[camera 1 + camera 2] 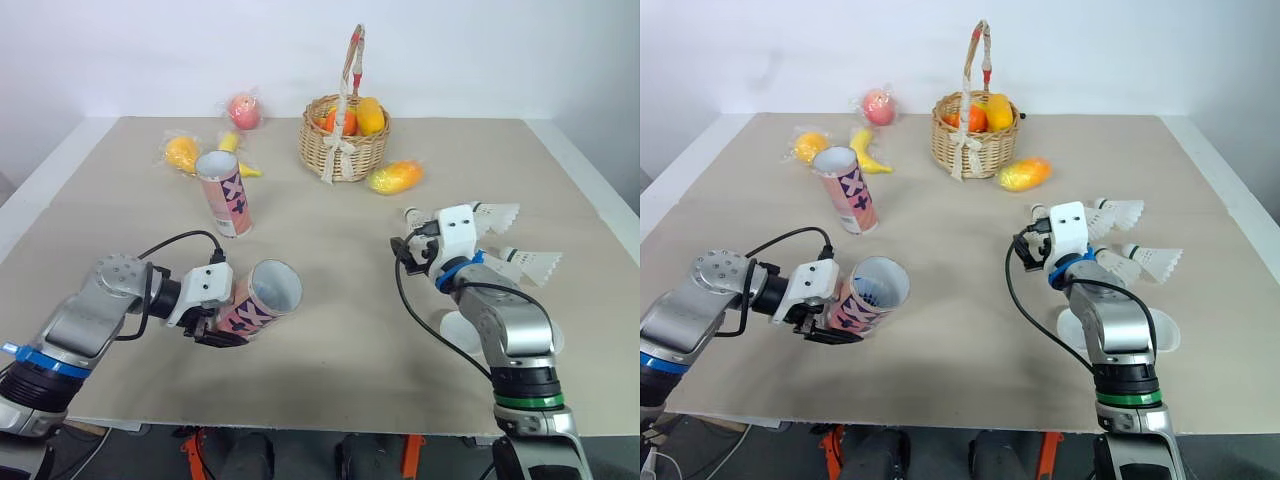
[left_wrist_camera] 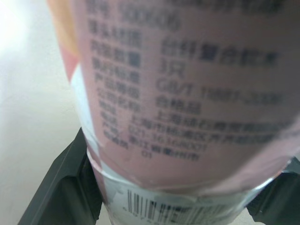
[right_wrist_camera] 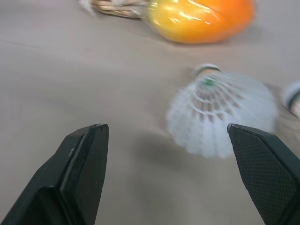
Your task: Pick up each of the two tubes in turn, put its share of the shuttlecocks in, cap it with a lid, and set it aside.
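Gripping pink printed cardboard tube [image 1: 262,298], tilted and open-mouthed, in clenched left fingers [image 2: 61,187] over beige table [image 1: 330,340]; holding right fingers [image 3: 84,164] spread wide near white feathered shuttlecock [image 3: 220,112].

Bright even light, soft short shadows

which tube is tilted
The tube held by the left gripper leans over; the other tube stands upright farther back.
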`<state>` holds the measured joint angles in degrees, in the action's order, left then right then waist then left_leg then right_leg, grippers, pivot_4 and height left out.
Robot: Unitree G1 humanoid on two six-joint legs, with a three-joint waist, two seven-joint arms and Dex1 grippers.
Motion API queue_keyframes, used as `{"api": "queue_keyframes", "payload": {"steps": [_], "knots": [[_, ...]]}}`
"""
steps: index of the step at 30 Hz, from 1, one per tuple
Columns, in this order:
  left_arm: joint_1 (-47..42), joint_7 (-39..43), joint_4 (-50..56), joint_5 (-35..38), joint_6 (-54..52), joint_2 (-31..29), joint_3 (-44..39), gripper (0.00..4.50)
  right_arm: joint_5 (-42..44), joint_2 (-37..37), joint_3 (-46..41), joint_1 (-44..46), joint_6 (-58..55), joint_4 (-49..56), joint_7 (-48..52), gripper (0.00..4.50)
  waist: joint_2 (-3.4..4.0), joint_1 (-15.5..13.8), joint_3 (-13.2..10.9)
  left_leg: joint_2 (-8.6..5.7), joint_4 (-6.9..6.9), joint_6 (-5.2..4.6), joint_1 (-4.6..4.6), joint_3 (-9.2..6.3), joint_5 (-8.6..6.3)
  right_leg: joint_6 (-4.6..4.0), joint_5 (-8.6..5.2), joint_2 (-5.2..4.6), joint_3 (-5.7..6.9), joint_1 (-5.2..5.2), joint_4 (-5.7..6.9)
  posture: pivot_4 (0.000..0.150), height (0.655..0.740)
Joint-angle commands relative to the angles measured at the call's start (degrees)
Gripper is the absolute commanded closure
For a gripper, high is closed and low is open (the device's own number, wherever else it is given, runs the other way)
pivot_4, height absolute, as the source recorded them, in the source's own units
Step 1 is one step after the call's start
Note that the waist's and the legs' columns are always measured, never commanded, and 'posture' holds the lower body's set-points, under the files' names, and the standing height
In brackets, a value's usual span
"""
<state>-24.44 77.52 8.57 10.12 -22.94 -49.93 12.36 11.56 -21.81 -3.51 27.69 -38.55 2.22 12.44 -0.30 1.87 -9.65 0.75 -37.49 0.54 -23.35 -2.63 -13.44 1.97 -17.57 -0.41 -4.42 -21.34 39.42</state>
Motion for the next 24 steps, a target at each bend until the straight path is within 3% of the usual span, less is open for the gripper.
{"api": "queue_keyframes", "payload": {"steps": [1, 10, 11, 13, 14, 19, 21, 24], "knots": [[1.2, 0.0, 1.0, 0.0, -0.8, 0.0, 1.6, 1.42, -2.1, 0.6, 0.6, 4.5, 5.7, -5.2, 0.6, 0.16, 0.0, 0.1, 0.0, -0.01, 0.0, 0.0, 0.0, 0.01, 0.01, 0.01, 0.02, 0.0, -0.02, -0.01, 0.0, 0.15, 0.74], [1.9, -0.2, 2.7, 0.6, -2.1, -0.7, 0.8, 1.42, -6.0, 2.6, 0.9, 11.7, 11.6, -20.7, -1.9, 0.16, 0.0, 0.3, 0.0, -0.01, 0.01, 0.0, -0.01, 0.01, 0.02, 0.01, 0.02, -0.02, -0.02, -0.03, 0.0, 0.15, 0.74], [1.9, -0.3, 2.9, 0.6, -2.3, -0.7, 0.7, 1.42, -6.2, 2.8, 0.6, 12.3, 11.9, -21.8, -2.4, 0.71, 0.0, 0.4, 0.0, 0.0, 0.02, 0.01, -0.01, 0.01, 0.02, 0.01, 0.02, -0.02, -0.02, -0.03, 0.0, 0.15, 0.74], [2.1, -0.4, 3.3, 0.7, -2.6, -0.7, 0.5, 1.42, -6.7, 3.1, 0.6, 13.4, 13.5, -23.4, -2.5, 1.36, 0.01, 0.5, 0.0, 0.0, 0.02, 0.01, -0.01, 0.01, 0.02, 0.0, 0.03, -0.02, -0.02, -0.04, 0.0, 0.15, 0.74], [2.2, -0.5, 3.5, 0.8, -2.8, -0.7, 0.4, 1.42, -6.8, 3.1, 0.6, 13.7, 14.1, -23.7, -2.3, 2.03, 0.01, 0.5, 0.0, 0.0, 0.02, 0.01, -0.01, 0.01, 0.02, 0.0, 0.03, -0.02, -0.02, -0.04, 0.0, 0.15, 0.74], [2.8, -0.9, 4.4, 0.9, -3.5, -0.6, 0.2, 1.42, -6.2, 3.0, 1.0, 12.6, 15.5, -20.4, 0.3, 4.47, 0.01, 0.6, 0.0, 0.0, 0.03, 0.01, -0.01, 0.0, 0.02, 0.0, 0.03, -0.03, -0.02, -0.04, 0.0, 0.15, 0.74], [2.9, -1.0, 4.7, 1.0, -3.8, -0.6, 0.2, 1.42, -1.7, 3.1, 0.5, 10.2, 15.2, -13.7, 6.1, 4.47, 0.01, 0.6, 0.0, 0.0, 0.03, 0.0, -0.03, 0.0, 0.01, 0.0, 0.02, -0.04, -0.01, -0.04, 0.0, 0.15, 0.74], [3.0, -0.9, 5.0, 1.1, -4.1, -0.7, 0.1, 1.42, 2.9, -3.9, 3.8, 3.4, 17.8, 2.2, 21.7, 4.47, 0.03, 0.4, 0.0, -0.01, 0.08, -0.01, -0.08, -0.05, 0.0, 0.04, -0.02, -0.05, 0.03, -0.05, -0.05, 0.15, 0.74]]}}
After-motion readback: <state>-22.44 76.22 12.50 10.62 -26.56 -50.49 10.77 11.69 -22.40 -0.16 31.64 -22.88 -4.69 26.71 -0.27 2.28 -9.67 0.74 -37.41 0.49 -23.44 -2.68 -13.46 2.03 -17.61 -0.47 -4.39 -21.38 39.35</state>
